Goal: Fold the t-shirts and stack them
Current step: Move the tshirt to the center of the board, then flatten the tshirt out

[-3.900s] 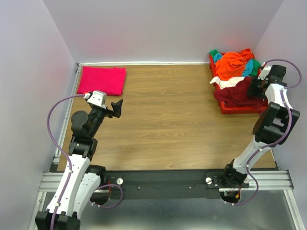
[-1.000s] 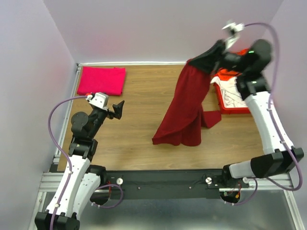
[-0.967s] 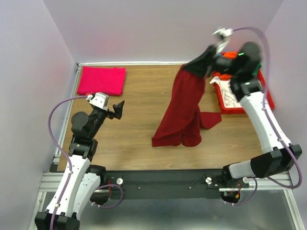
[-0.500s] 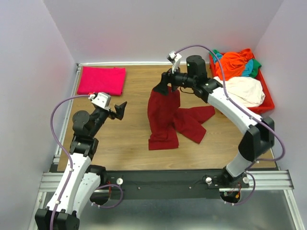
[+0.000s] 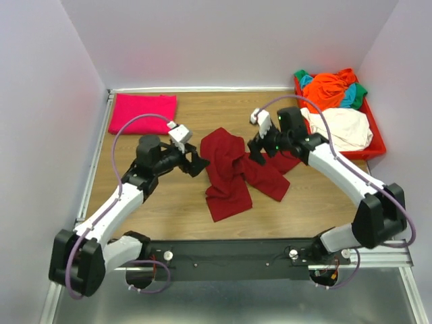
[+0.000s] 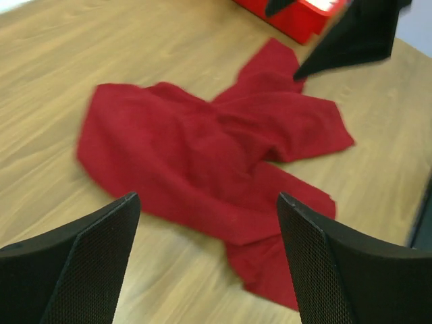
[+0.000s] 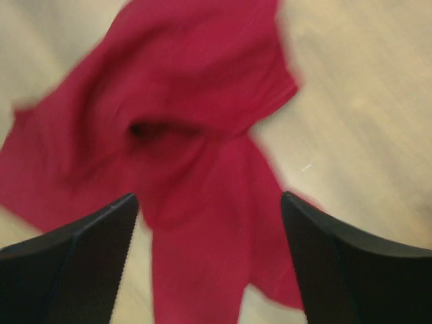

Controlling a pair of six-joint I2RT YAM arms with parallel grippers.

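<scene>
A dark red t-shirt [image 5: 233,175] lies crumpled on the middle of the wooden table, also seen in the left wrist view [image 6: 216,155] and, blurred, in the right wrist view [image 7: 196,135]. My left gripper [image 5: 196,164] hovers at its left edge, open [image 6: 209,229], nothing between the fingers. Over the shirt's upper right part my right gripper [image 5: 256,152] is open too [image 7: 210,229], with cloth below it but not held. A folded magenta-pink t-shirt [image 5: 143,113] lies at the back left. Orange [image 5: 331,88], cream [image 5: 344,128] and teal [image 5: 349,98] shirts sit in the tray.
The red plastic tray [image 5: 373,146] stands at the back right against the wall; its corner [image 6: 297,17] shows in the left wrist view, next to the right gripper's dark fingers [image 6: 358,34]. A metal rail [image 5: 101,135] runs along the table's left edge.
The right arm carried the dark red shirt from the tray, swung it down onto the table's middle and let go of it. The left arm reached right toward the shirt.
</scene>
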